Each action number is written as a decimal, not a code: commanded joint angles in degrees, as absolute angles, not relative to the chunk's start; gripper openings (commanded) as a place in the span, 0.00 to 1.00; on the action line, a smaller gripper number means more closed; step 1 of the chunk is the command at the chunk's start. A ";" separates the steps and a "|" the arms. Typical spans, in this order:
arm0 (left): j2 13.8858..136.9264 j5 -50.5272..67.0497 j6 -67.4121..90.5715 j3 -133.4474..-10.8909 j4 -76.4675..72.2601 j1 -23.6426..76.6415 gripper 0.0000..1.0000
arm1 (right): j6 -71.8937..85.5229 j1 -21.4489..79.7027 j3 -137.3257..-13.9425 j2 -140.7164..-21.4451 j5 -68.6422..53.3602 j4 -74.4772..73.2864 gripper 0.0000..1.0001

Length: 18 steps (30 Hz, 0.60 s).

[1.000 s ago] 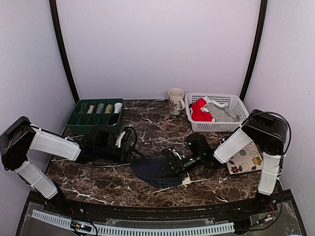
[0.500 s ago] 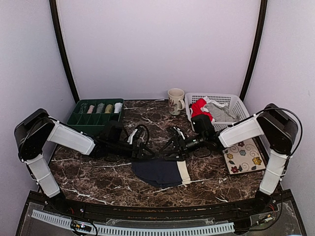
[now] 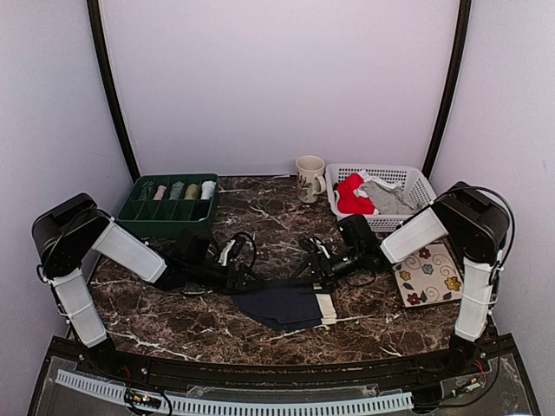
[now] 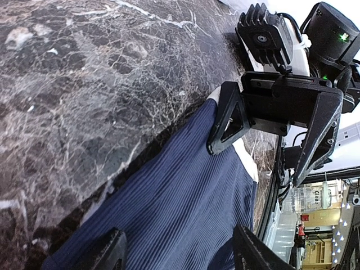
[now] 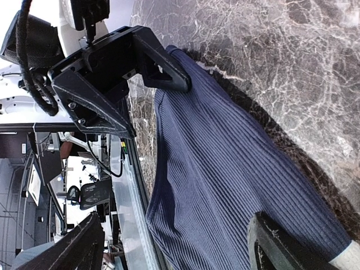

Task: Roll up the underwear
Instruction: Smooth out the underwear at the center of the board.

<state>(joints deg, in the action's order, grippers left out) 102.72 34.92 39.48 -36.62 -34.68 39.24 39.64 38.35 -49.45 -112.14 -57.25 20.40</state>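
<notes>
The dark navy underwear (image 3: 284, 308) lies flat on the marble table near the front middle, with its white waistband (image 3: 324, 308) at the right end. My left gripper (image 3: 257, 281) and right gripper (image 3: 307, 274) face each other low over its far edge, and both are open. In the left wrist view the ribbed navy cloth (image 4: 180, 208) spans between my spread fingers (image 4: 111, 254), with the right gripper (image 4: 270, 132) ahead. The right wrist view shows the cloth (image 5: 225, 185) and the left gripper (image 5: 121, 76). Red underwear (image 3: 350, 196) and grey underwear (image 3: 388, 198) lie in the basket.
A white basket (image 3: 408, 222) stands at the back right, with a mug (image 3: 309, 178) beside it. A green divided tray (image 3: 139, 212) with rolled items sits at the back left. A floral mat (image 3: 429, 276) lies at the right.
The right gripper left the front of the navy cloth and swung to its far edge. The left gripper came down lower. The cloth still lies flat.
</notes>
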 commanded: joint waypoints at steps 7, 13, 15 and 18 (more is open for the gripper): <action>91.72 34.07 26.38 -39.09 -17.70 39.97 0.68 | 35.23 39.73 -52.59 -101.44 -55.49 5.67 0.86; 92.84 34.25 22.83 -43.52 -14.18 41.34 0.65 | 31.93 39.90 -51.47 -99.09 -54.27 0.40 0.83; 95.15 35.08 24.91 -43.74 -15.90 41.37 0.62 | 32.01 39.90 -51.25 -99.31 -54.14 0.68 0.83; 97.88 33.56 27.76 -43.37 -15.91 41.37 0.55 | 30.95 39.90 -52.19 -98.99 -53.24 -0.75 0.82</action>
